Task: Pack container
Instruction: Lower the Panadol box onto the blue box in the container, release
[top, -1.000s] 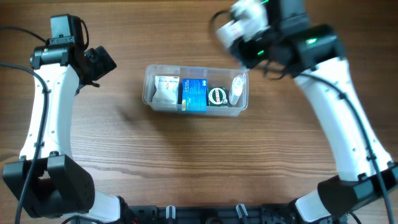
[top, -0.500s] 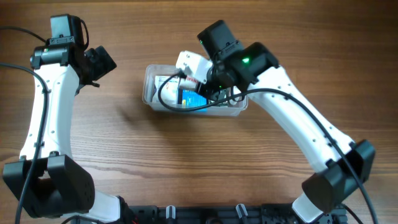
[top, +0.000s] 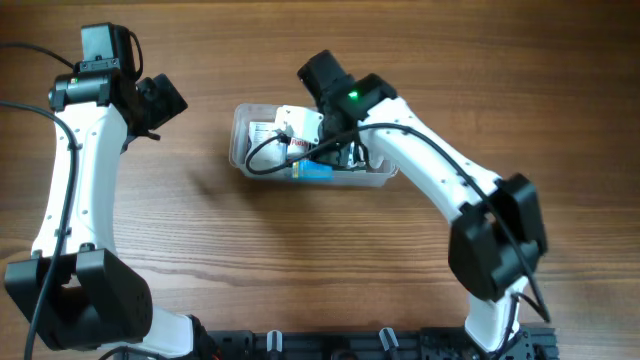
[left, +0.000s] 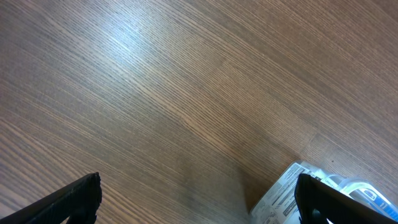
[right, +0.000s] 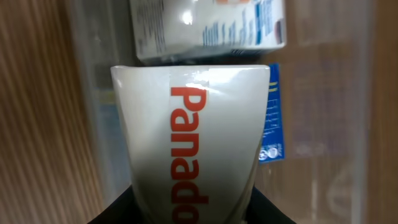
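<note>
The clear plastic container (top: 240, 160) lies at the table's middle and holds a white box (top: 262, 135), a blue box (top: 312, 171) and other small items hidden under my arm. My right gripper (top: 305, 135) is shut on a white Panadol box (top: 298, 122), held over the container's left half. In the right wrist view the Panadol box (right: 193, 149) fills the middle, above the white box (right: 208, 28), the blue box (right: 272, 112) and the container wall (right: 87, 93). My left gripper (top: 160, 100) is open and empty, left of the container; the left wrist view shows its open jaws (left: 199, 202) over bare wood.
The container's corner with a printed white box (left: 292, 193) shows at the lower right of the left wrist view. Bare wooden table (top: 300, 260) lies all around the container.
My right arm has swung from the far right down over the container, carrying the white Panadol box to its left half. The left arm has not moved.
</note>
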